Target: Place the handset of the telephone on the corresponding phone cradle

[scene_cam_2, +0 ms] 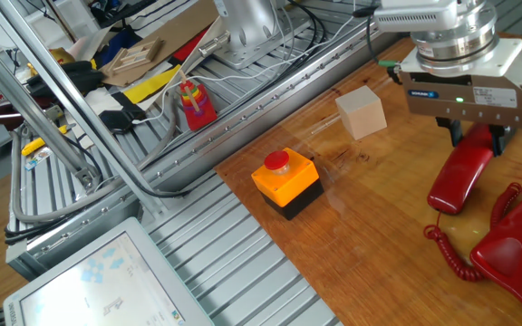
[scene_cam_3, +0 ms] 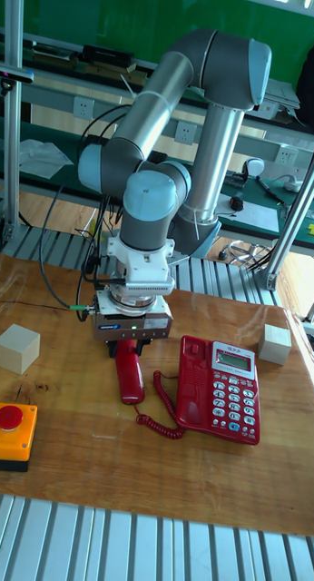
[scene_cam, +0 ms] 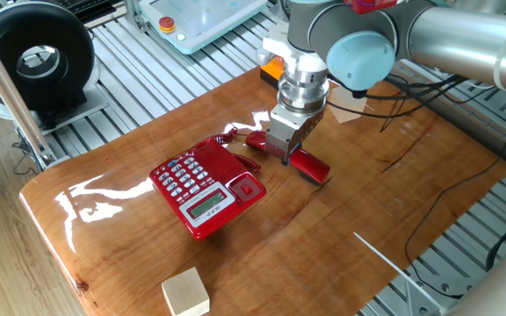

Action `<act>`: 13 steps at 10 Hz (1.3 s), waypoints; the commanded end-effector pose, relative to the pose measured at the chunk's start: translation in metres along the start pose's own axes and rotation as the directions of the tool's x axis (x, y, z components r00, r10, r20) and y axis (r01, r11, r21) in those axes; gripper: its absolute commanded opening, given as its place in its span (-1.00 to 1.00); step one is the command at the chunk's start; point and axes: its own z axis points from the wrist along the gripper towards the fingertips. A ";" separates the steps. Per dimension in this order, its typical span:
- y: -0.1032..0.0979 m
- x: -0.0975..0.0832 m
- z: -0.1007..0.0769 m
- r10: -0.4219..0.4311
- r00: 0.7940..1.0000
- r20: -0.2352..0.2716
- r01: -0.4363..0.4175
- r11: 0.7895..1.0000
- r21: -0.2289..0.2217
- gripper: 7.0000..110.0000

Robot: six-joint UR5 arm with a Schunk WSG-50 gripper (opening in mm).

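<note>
While pincer [scene_cam_2: 475, 136] clamps handset [scene_cam_2: 456, 177], telephone [scene_cam: 207, 185] beside, table edge far.

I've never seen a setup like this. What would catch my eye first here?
Probably the big grey robot arm, its gripper clamped on a glossy red handset in the middle of the wooden table. Right beside it sits the red telephone, joined to the handset by a coiled cord. An orange box with a red button stands near the table's edge.
</note>
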 end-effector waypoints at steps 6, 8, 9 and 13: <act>0.014 -0.002 -0.014 0.069 0.997 -0.018 -0.070 0.996 -0.058 -1.00; 0.020 -0.004 -0.027 0.084 0.996 -0.023 -0.086 0.994 -0.061 -1.00; 0.023 -0.005 -0.036 0.087 0.996 -0.024 -0.088 0.994 -0.069 -1.00; 0.034 -0.015 -0.069 0.097 0.994 -0.039 -0.101 0.990 -0.097 -1.00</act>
